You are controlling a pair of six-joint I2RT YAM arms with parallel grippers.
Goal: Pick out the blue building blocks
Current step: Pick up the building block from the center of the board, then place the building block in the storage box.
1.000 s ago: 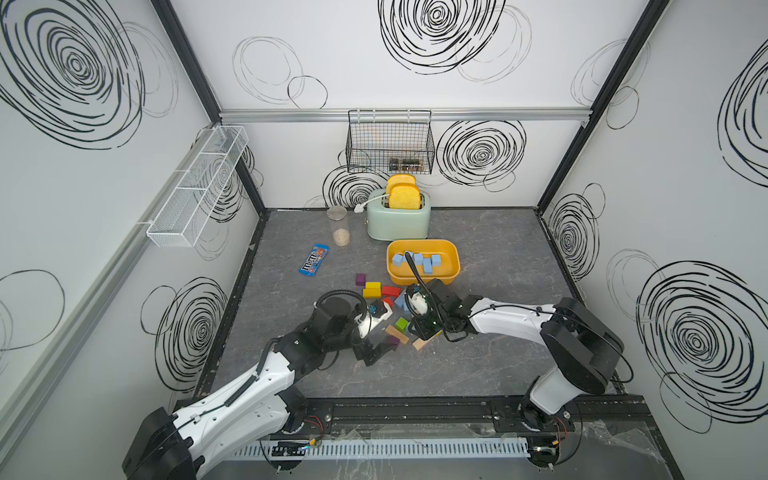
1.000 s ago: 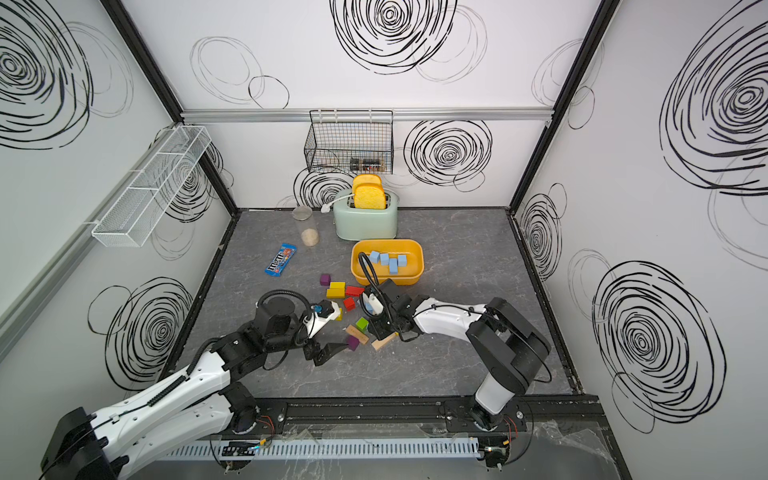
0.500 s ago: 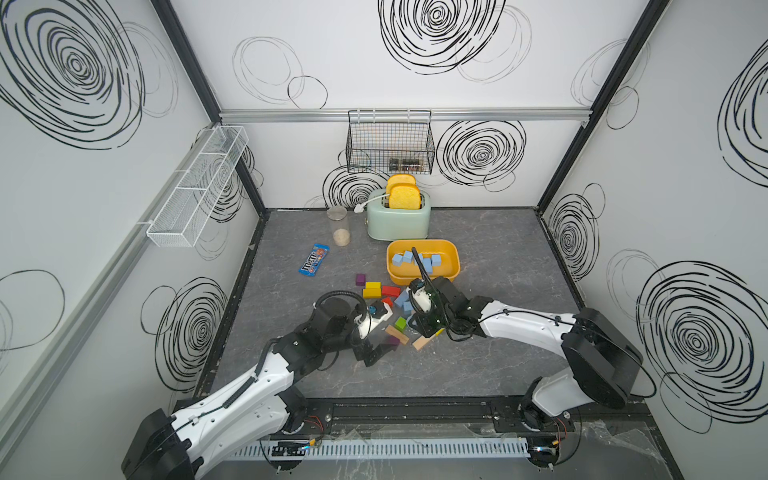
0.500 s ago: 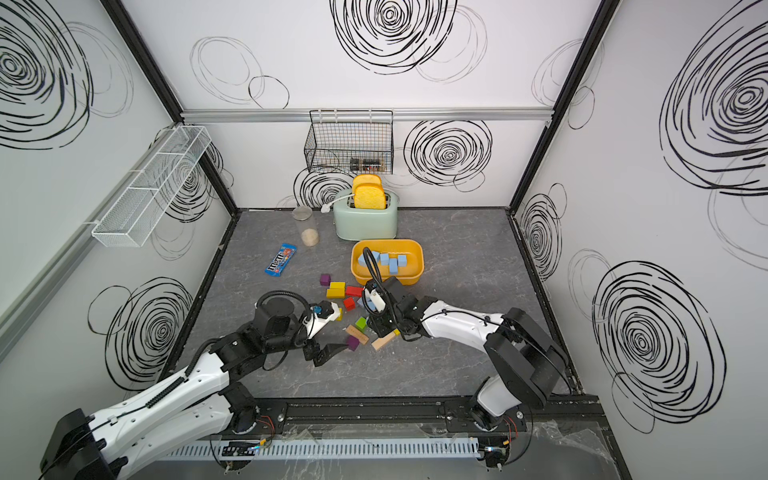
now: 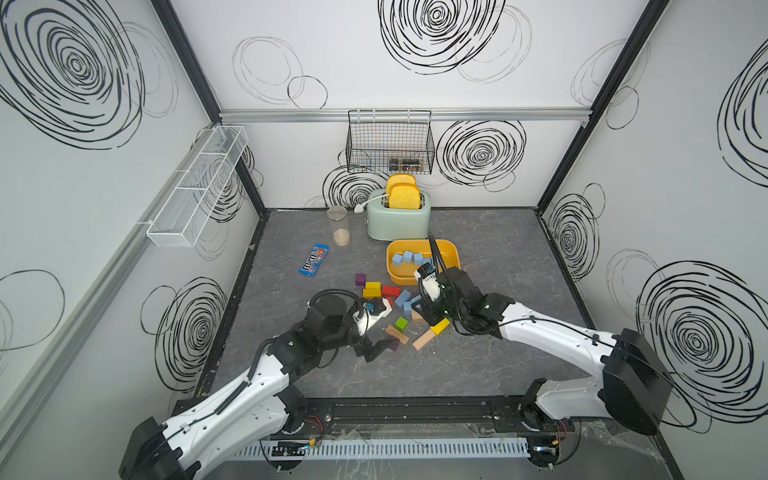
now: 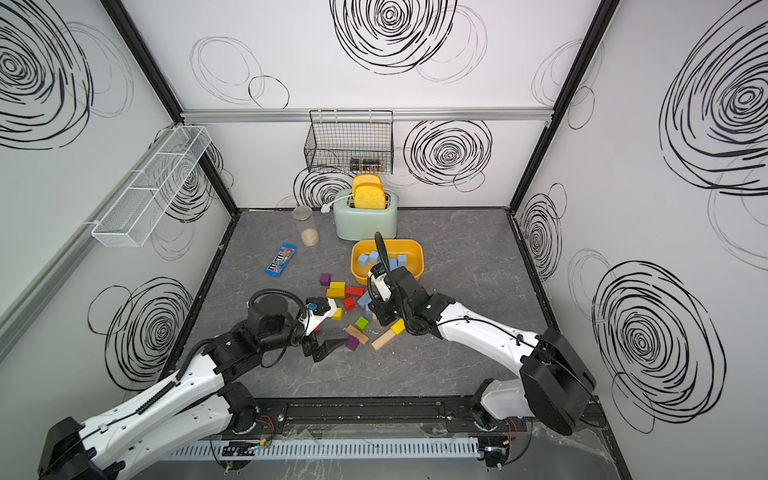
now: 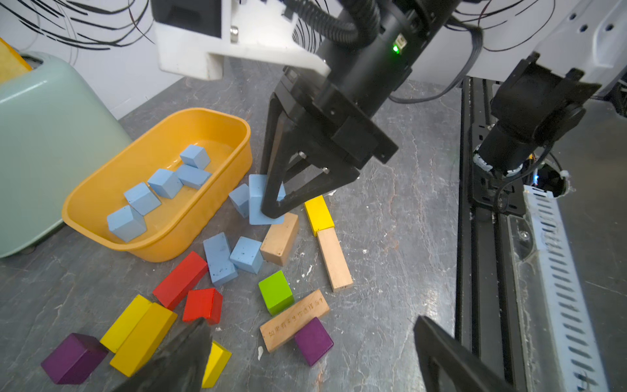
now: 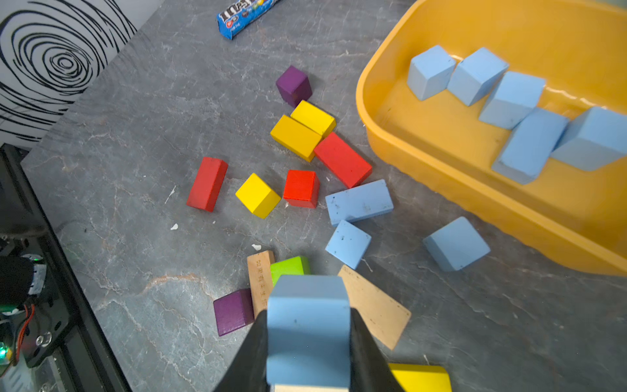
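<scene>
My right gripper [image 8: 308, 325] is shut on a light-blue block [image 8: 308, 336], held just above the pile of mixed blocks. The left wrist view shows the same gripper [image 7: 274, 207] gripping that block [image 7: 256, 200] beside the yellow bin [image 7: 101, 217]. Three more blue blocks lie loose on the table: an oblong one [image 8: 359, 202] and two cubes [image 8: 347, 243] [image 8: 456, 243]. Several blue blocks [image 8: 509, 101] lie in the bin [image 5: 451, 255]. My left gripper [image 7: 309, 322] stands open and empty over a purple cube, left of the pile in a top view [image 5: 384, 330].
Red [image 8: 342, 159], yellow [image 8: 295, 137], green [image 7: 275, 292], purple [image 7: 312, 341] and plain-wood [image 7: 334, 258] blocks lie scattered around the blue ones. A mint toaster [image 5: 397, 222], a glass jar [image 5: 340, 226] and a blue candy packet [image 5: 313, 259] stand farther back.
The right wrist has shifted a little up and toward the bin with the blue block held. The left arm has drawn back slightly to the left.
</scene>
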